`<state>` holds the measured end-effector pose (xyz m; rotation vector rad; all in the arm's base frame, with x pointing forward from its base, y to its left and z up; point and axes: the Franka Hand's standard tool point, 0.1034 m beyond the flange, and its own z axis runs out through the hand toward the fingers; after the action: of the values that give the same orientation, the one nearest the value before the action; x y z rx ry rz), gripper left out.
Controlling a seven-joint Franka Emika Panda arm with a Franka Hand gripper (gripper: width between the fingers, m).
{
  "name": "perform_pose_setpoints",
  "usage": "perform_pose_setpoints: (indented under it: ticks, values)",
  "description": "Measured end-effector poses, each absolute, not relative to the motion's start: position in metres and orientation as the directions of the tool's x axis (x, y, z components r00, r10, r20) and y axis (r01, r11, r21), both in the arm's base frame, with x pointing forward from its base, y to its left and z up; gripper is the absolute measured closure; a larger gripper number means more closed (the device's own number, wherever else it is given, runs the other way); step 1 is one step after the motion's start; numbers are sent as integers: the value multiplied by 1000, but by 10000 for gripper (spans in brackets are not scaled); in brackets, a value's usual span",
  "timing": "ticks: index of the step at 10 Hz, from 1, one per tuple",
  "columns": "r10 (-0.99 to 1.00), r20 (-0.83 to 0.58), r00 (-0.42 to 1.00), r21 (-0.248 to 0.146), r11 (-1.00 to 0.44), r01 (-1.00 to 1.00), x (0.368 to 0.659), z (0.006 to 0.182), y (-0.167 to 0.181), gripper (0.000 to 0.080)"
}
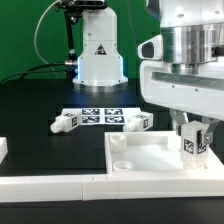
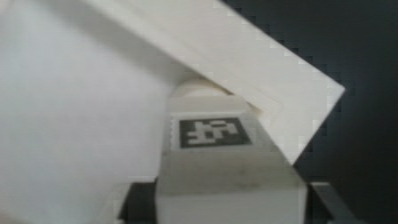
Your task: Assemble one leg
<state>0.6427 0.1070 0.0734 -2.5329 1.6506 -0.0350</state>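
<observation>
Black table under white panel (image 1: 140, 160); leg (image 1: 190, 147) is gripped by gripper (image 1: 192, 138), fingers closed on it, over the panel's far right. Leg should be squared upright, centred on corner hole, lowered slowly.

A robotics lab bench: black table (image 1: 35, 100), tagged marker board (image 1: 98, 116), white arm base (image 1: 100, 55), green backdrop (image 1: 18, 30).

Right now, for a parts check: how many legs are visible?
3. One leg lies at the exterior view's left of the marker board, another at its right, a third in the gripper. More may be hidden.
</observation>
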Motion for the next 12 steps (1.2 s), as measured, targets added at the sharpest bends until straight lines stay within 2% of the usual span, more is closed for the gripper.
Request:
perform_pose_setpoints:
  ticks: [2, 3, 5, 6, 7, 10, 11, 12]
  values:
    - [-962, -88, 258, -110, -248, -962, 642, 73, 104, 509]
    - [-959, -86, 269, -111, -259, -959, 642, 73, 105, 509]
    - [-954, -82, 290, -111, -280, -953, 642, 72, 105, 264]
    - [-898, -59, 436, -115, -428, -897, 642, 73, 107, 264]
    - [-872, -60, 485, -117, -477, -871, 640, 72, 116, 174]
    - [-867, -64, 493, -115, -485, -867, 638, 72, 120, 151]
    - [-846, -55, 530, -112, -522, -846, 638, 72, 120, 151]
    - [-766, -22, 642, -102, -637, -764, 638, 72, 118, 150]
